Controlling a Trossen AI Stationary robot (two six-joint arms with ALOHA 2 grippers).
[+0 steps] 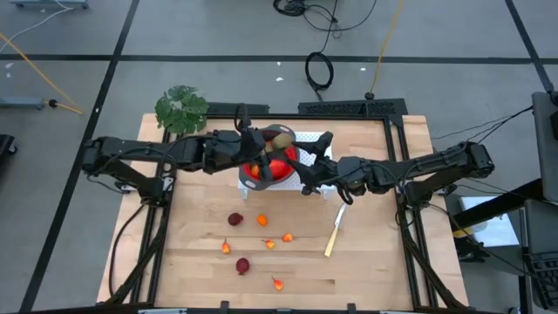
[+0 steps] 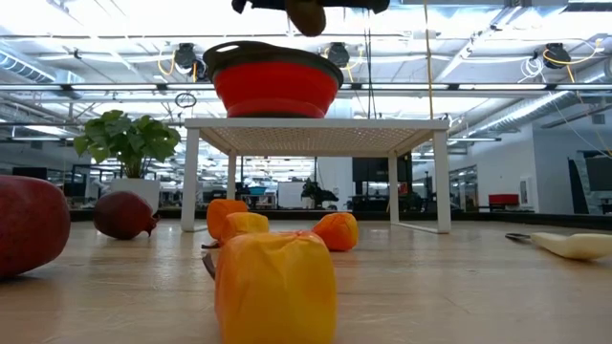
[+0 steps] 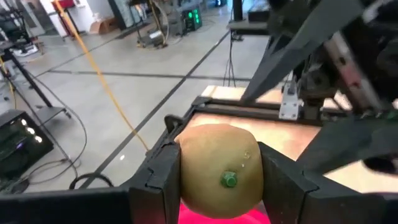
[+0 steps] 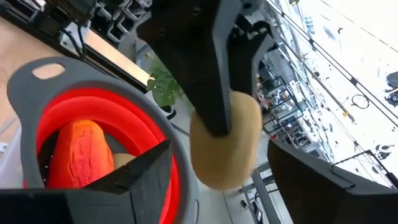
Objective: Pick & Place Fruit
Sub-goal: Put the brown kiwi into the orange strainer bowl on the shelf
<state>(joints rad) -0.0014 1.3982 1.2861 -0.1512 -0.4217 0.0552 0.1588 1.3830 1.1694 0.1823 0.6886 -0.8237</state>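
My left gripper point(image 1: 275, 144) is shut on an olive-brown oval fruit point(image 1: 282, 139) above the red, grey-rimmed bowl point(image 1: 247, 180). The bowl stands on a white rack point(image 2: 316, 124). In it lie the elongated red-orange fruit point(image 4: 78, 158) and a second olive piece point(image 4: 124, 160). My right gripper point(image 1: 307, 174) is open at the bowl's right rim. Two dark red round fruits point(image 1: 235, 219) point(image 1: 242, 265) and several tiny orange ones point(image 1: 262, 221) lie on the table nearer the front. My left gripper pinches the olive-brown fruit's middle point(image 3: 217, 168) between its two fingers point(image 3: 165, 177), one on each side, coming in from the table's left. The fruit is lifted clear, above the bowl point(image 2: 275, 86). I cannot tell whether my right gripper's finger point(image 4: 146, 168) touches the bowl's rim point(image 4: 25, 87).
A slim pale-handled knife point(image 1: 335, 231) lies on the table right of the loose fruit. A potted green plant point(image 1: 181, 108) stands at the table's far left corner. The white rack raises the bowl above the tabletop. Bare wood shows along the near edge.
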